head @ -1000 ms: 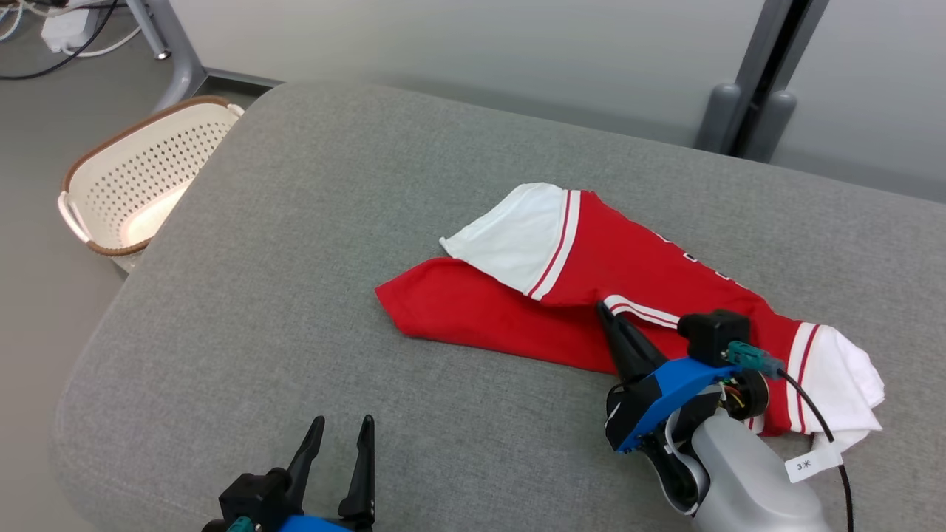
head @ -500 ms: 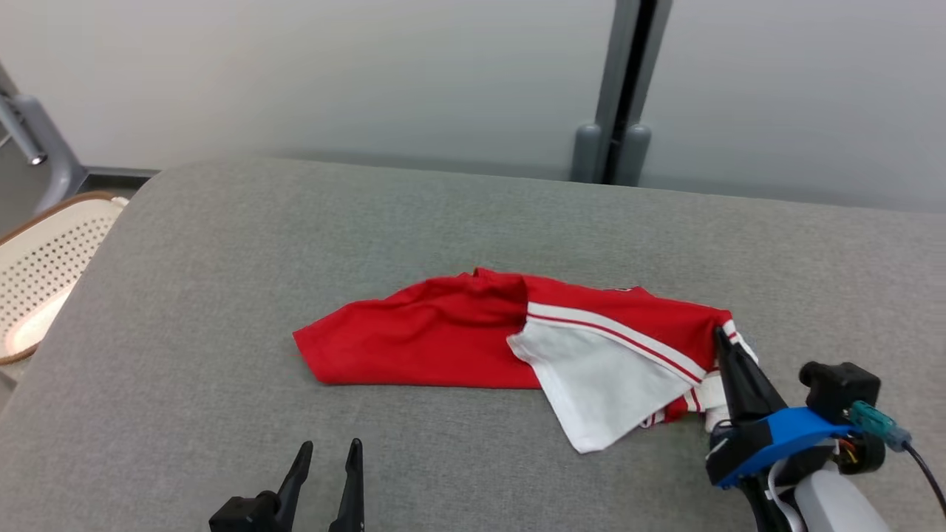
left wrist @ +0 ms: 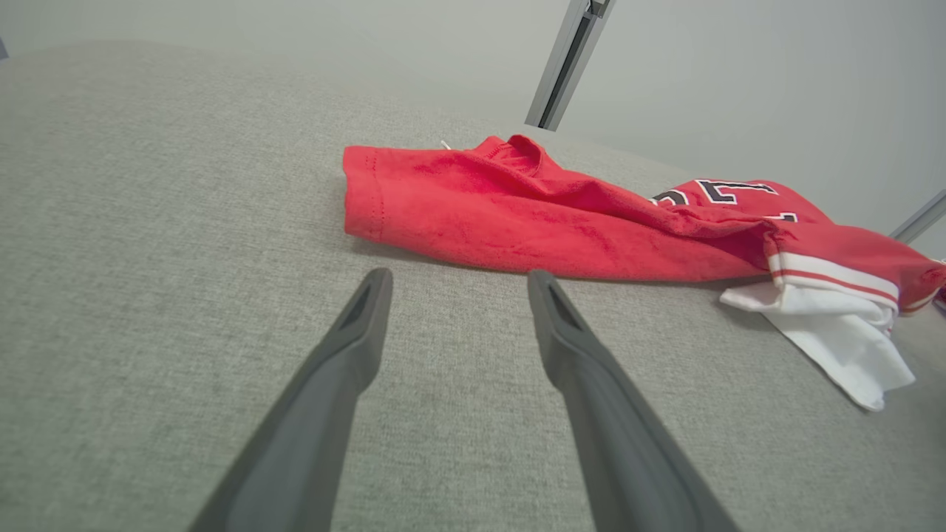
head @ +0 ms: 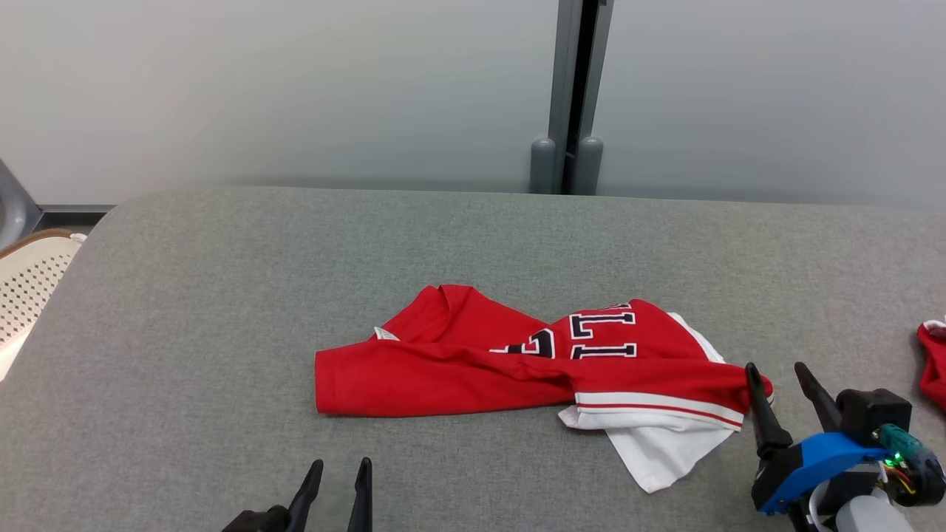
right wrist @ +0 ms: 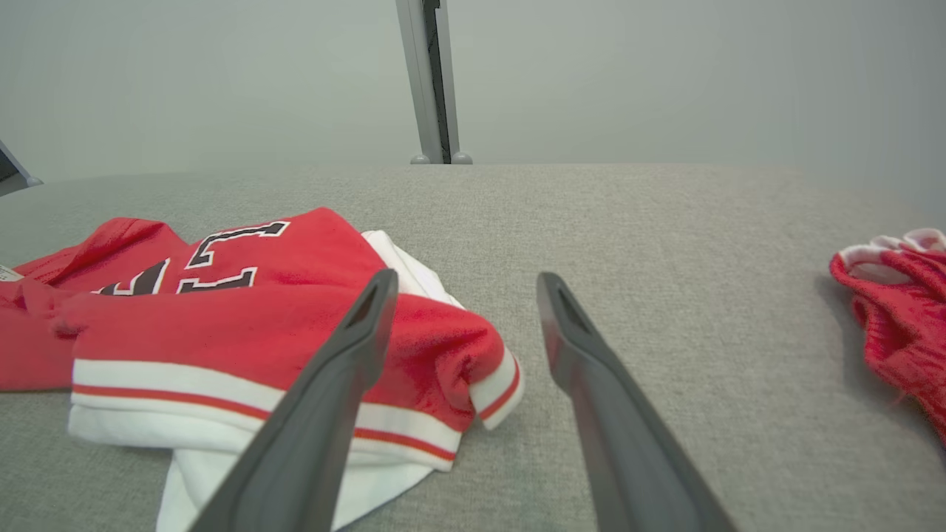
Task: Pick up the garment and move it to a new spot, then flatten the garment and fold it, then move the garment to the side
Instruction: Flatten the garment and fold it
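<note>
The garment [head: 473,369] is a red shirt with white sleeves and dark lettering, lying crumpled in the middle of the grey cushioned surface [head: 222,295]. It also shows in the left wrist view [left wrist: 554,229] and the right wrist view [right wrist: 244,318]. My right gripper [head: 776,369] stands open just at the garment's right end, its left finger over the striped cuff and nothing between the fingers [right wrist: 465,281]. Near the front edge, my left gripper [head: 340,464] is open and apart from the garment's red hem [left wrist: 459,275].
A second red cloth item [head: 933,362] lies at the surface's right edge [right wrist: 898,295]. A perforated cream basket [head: 29,273] sits off the left end. A grey post [head: 569,96] stands against the wall behind.
The head camera has swung right. My right gripper, shut on the garment before, has opened and let it go; the garment now lies turned over with its lettering up.
</note>
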